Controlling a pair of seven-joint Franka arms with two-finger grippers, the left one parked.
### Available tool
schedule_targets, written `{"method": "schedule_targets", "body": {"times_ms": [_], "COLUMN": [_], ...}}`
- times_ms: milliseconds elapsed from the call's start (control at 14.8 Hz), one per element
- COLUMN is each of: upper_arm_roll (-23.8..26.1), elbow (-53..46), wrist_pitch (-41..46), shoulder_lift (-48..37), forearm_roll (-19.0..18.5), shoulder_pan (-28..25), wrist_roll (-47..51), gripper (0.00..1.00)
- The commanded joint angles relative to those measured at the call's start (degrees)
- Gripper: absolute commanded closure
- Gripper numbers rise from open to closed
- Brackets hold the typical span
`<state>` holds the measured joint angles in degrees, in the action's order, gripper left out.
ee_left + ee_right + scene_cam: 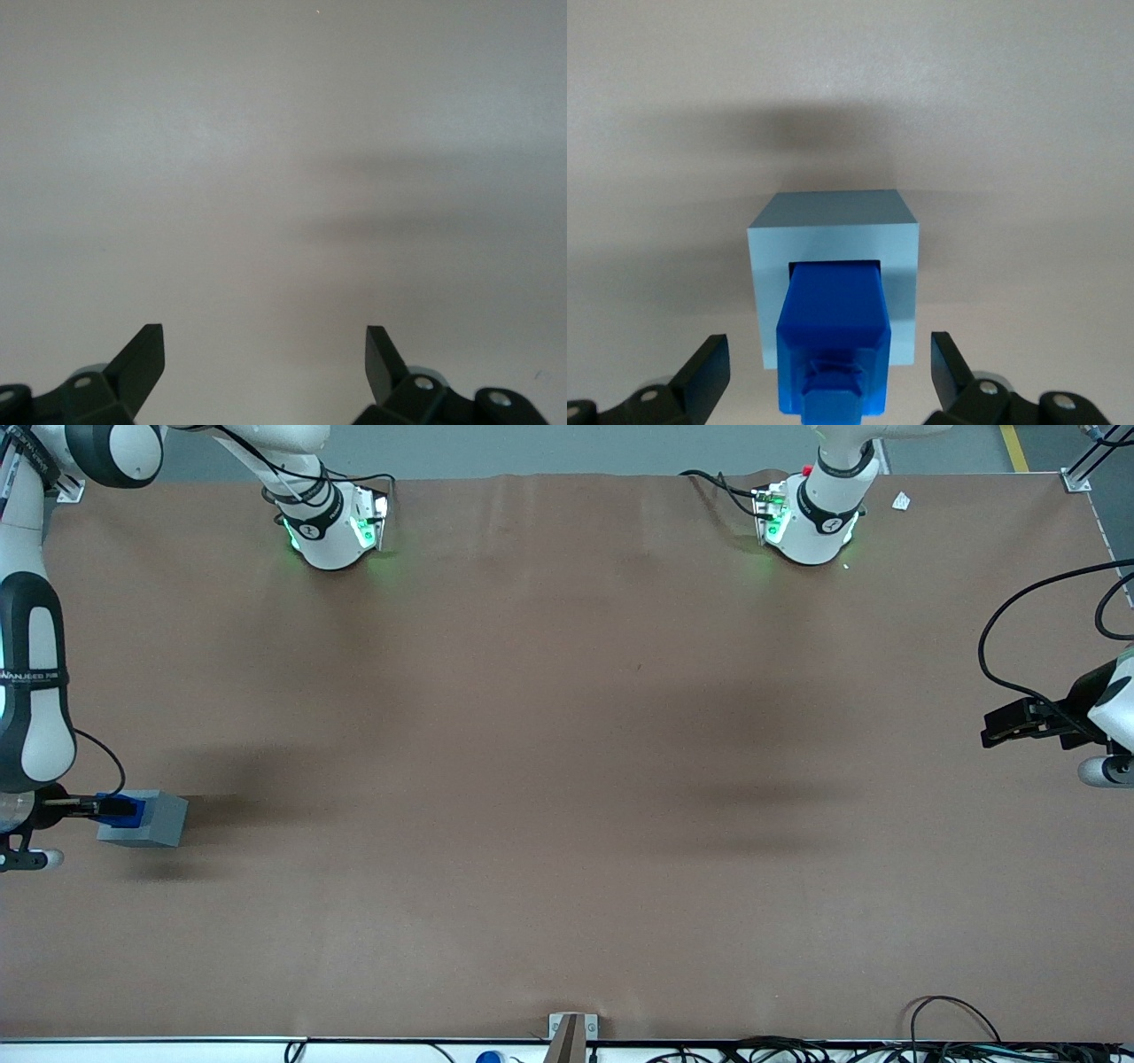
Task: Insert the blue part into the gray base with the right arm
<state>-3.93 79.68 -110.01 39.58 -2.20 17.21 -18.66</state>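
Blue part (833, 341) in gray base (833, 232), between gripper (831, 365) spread jaws

Bright-blue part (833, 341) in a light-grey base (833, 243); black claw (831, 372) over plain brown table (567, 779).

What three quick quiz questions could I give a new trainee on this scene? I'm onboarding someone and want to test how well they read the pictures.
1. True or false: the blue part stands in the socket of the gray base.
2. Are the fingers of the right arm's gripper touching the blue part? A) yes, clamped on it B) no, spread apart on either side of it
3. Fill in: the gray base sits toward the ____ arm's end of the table.

Key:
1. True; its lower end is in the socket, the rest sticks out.
2. B
3. working
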Motion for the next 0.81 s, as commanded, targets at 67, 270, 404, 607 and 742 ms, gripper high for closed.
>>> {"method": "schedule_targets", "body": {"times_ms": [67,270,404,607,742], "upper_arm_roll": [1.4,1.5,1.5,1.3,1.4], "elbow": [-1.9,-2.4,-2.4,-2.4,-2.4], "wrist_pitch": [10.0,16.1,20.5,26.1,28.8], "shoulder_lift": [-2.6,-7.9,-11.5,-17.1,-20.7], "forearm_roll": [-0.1,0.4,0.7,3.3,3.3], "shoulder_pan": [-0.2,-1.4,-3.3,-6.7,-8.8], "wrist_roll": [-0.1,-0.1,0.0,4.9,9.8], "gripper": [0.0,0.0,0.0,0.0,0.0]}}
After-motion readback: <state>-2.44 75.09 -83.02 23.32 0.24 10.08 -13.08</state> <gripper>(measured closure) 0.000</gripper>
